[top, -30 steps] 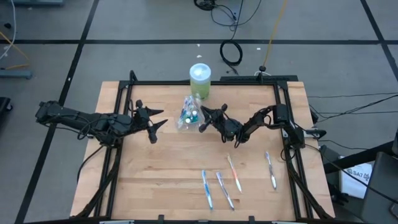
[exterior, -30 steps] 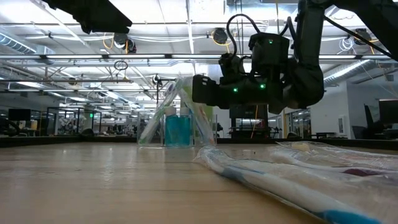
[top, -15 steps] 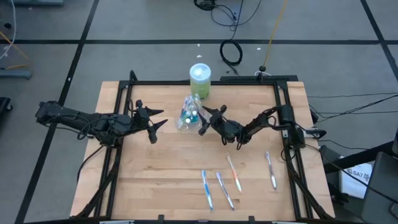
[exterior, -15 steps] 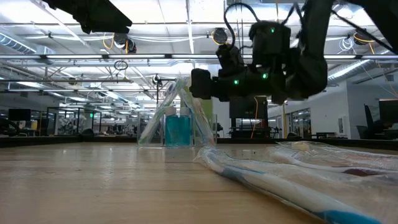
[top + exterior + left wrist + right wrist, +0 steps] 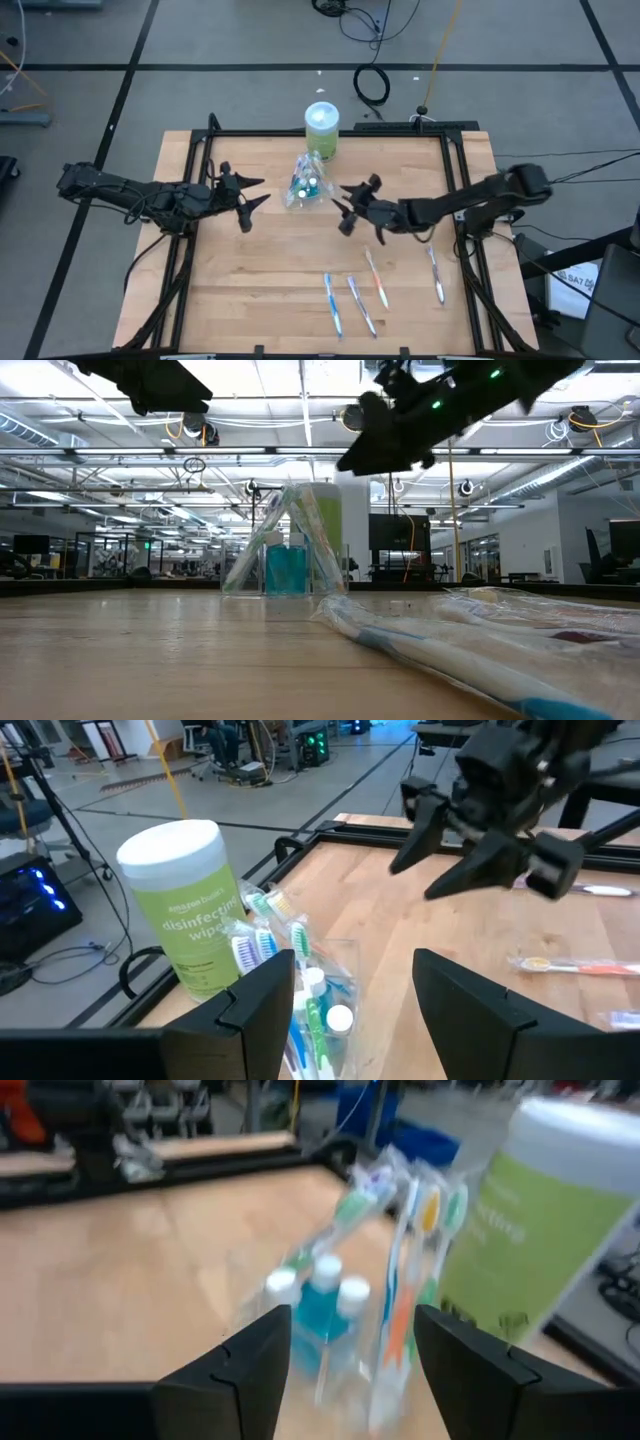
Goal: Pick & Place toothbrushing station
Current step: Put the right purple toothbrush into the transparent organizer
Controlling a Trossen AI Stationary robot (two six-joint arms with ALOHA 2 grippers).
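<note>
4 slim wrapped toothbrushes (image 5: 378,279); clear cup (image 5: 303,184)

We are seeing two slim, black, jointed arms, each ending in two tapered dark fingers. The left arm (image 5: 140,195) is carrying black cabling along its links. The right arm (image 5: 470,203) is showing small green indicator lights in the low view.
</note>
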